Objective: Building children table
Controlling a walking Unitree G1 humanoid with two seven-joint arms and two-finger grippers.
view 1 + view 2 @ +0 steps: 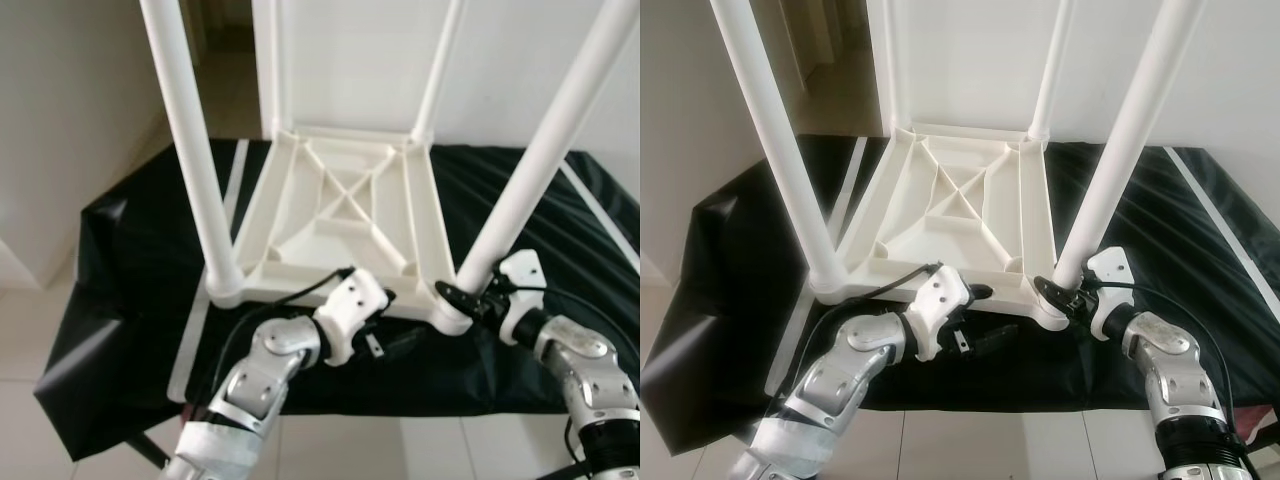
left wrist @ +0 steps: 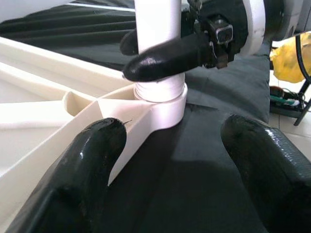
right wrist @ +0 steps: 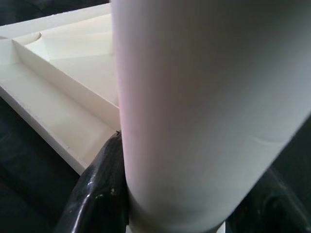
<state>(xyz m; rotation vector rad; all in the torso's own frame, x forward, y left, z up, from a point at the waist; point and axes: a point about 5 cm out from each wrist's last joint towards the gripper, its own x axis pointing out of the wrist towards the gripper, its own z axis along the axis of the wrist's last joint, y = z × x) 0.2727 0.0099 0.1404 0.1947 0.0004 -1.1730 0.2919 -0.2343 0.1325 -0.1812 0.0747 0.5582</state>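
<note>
Basically the right gripper (image 1: pixel 1058 292) was clamped around the near right leg (image 1: pixel 1120 160) just above its socket (image 2: pixel 163 99), one black finger (image 2: pixel 165 60) wrapped across the white tube in the left wrist view and dark pads on both sides of it in the right wrist view. The left gripper (image 2: pixel 172 160) sat just beside that same corner with its two fingers (image 2: pixel 90 165) spread and nothing between them, one fingertip close to the tabletop edge, contact unclear. The table (image 1: pixel 340 215) lay upside down on a black cloth (image 1: pixel 130 290) over a low surface, ribbed underside up, with four white legs standing in the corner sockets; the near left leg (image 1: pixel 195 160) rose beside the left arm and the two far legs stood near the wall (image 1: pixel 350 60). Judged from the look, the whole thing was hollow moulded plastic: light, fairly stiff in the ribs, but smooth and slippery on the round tubes, so a pinch could slide or spin. The legs were long, so a hold high up would lever the socket; low at the base, where the right gripper was, seemed the best place for twisting or pressing. The flat rim of the top between sockets looked like the steadying hold for the free gripper. The cloth might let the top skid under a sideways push.
</note>
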